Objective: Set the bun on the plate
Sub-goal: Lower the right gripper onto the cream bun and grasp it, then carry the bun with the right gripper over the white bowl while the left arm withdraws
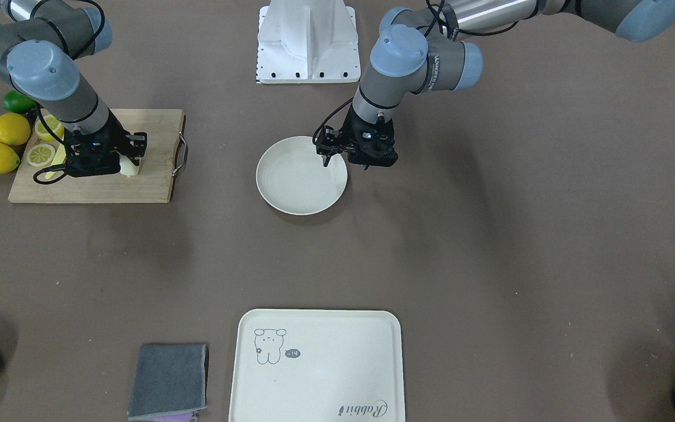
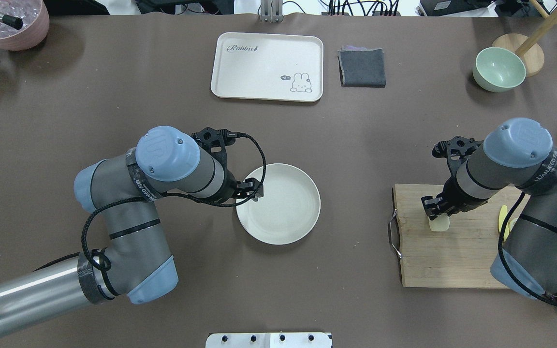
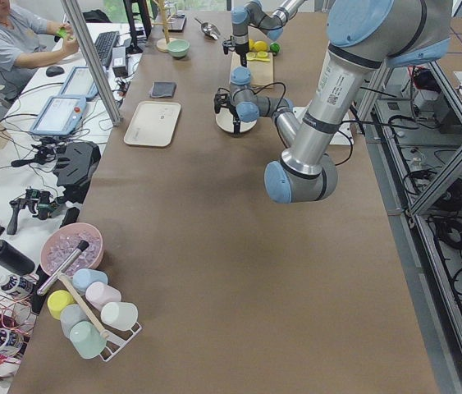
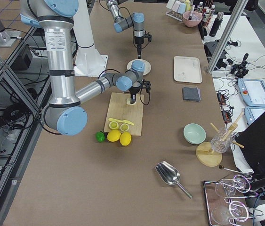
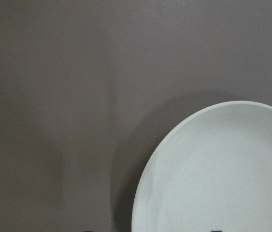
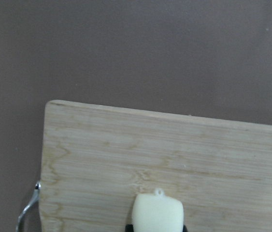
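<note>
**Right gripper** [image 2: 437, 215]: positioned over the cutting board [image 2: 452, 261]. Its jaws stand narrowly apart, one on each side of the bun [image 6: 157, 212]. In the wrist view they appear pressed to its flanks. It cannot be told whether the bun has cleared the wood.

**Left gripper** [image 2: 253, 189]: positioned above the rim of the plate [image 2: 302, 193] on the left arm's side. The jaws look parted and hold nothing.

**Location of item:** the bun sits directly beneath the right gripper, between its fingertips. The plate lies well apart from that gripper, off toward the left arm's side and beyond the board's handle end.

**Handling assessment:**
- The bun is small, smooth and pale, with a rounded top and a tiny nub. It is judged light.
- Its surface looks slick, so slippage is the chief risk. It may be soft, and over-squeezing should be avoided.
- The best hold is across the straight sides, low on the body. On the domed top the pads would slide off.

**Other observations:**
- The plate is shallow, so a low, level release is advised to keep the bun from rolling.
- The lemon slices [image 1: 41, 154] lie to the side of the right gripper away from the plate and are not involved.
</note>
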`<action>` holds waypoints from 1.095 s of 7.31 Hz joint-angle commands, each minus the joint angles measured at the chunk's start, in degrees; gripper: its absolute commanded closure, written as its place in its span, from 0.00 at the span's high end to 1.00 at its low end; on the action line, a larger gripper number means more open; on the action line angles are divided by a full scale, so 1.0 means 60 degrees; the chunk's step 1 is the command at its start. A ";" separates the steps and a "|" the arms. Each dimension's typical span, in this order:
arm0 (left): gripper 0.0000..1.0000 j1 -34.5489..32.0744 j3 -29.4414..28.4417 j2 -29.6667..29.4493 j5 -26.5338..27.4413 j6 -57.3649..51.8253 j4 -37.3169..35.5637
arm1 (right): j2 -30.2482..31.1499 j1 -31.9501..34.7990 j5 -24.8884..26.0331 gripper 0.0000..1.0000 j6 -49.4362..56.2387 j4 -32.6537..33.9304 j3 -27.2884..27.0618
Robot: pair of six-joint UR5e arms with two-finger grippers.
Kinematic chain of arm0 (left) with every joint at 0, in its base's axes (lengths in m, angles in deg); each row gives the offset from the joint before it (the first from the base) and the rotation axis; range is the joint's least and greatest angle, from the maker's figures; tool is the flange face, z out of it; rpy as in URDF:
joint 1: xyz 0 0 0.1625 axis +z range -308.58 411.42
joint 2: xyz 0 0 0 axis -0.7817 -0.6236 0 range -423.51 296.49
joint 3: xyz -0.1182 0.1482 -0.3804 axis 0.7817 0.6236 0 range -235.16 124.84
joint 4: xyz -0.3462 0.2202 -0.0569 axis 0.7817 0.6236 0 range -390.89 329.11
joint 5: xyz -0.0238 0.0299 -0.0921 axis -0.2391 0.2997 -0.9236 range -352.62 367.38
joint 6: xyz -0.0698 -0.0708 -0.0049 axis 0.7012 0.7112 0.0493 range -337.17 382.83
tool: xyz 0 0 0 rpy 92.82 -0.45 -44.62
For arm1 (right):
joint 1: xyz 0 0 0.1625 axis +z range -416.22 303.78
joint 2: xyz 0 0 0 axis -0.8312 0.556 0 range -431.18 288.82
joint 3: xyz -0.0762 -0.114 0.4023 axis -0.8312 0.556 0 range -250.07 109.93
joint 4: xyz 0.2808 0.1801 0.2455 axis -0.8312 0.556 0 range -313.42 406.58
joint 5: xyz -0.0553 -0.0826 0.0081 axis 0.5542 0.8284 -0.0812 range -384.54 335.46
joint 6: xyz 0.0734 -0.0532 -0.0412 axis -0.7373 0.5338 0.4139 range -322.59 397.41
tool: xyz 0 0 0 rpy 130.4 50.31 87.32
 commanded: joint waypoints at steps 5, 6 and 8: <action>0.92 -0.0792 0.2458 0.2704 -0.0082 0.0045 -0.0044 | -0.3287 -0.0285 0.0560 0.29 -0.0385 0.0565 0.0602; 0.92 -0.1100 0.2476 0.3203 -0.0183 -0.0681 0.0000 | -0.4211 -0.0621 0.0838 0.29 -0.0937 0.0565 0.1202; 0.94 -0.2196 0.2665 0.4214 -0.0898 -0.2278 0.0044 | -0.5344 -0.1222 0.1352 0.31 -0.1393 0.0580 0.2068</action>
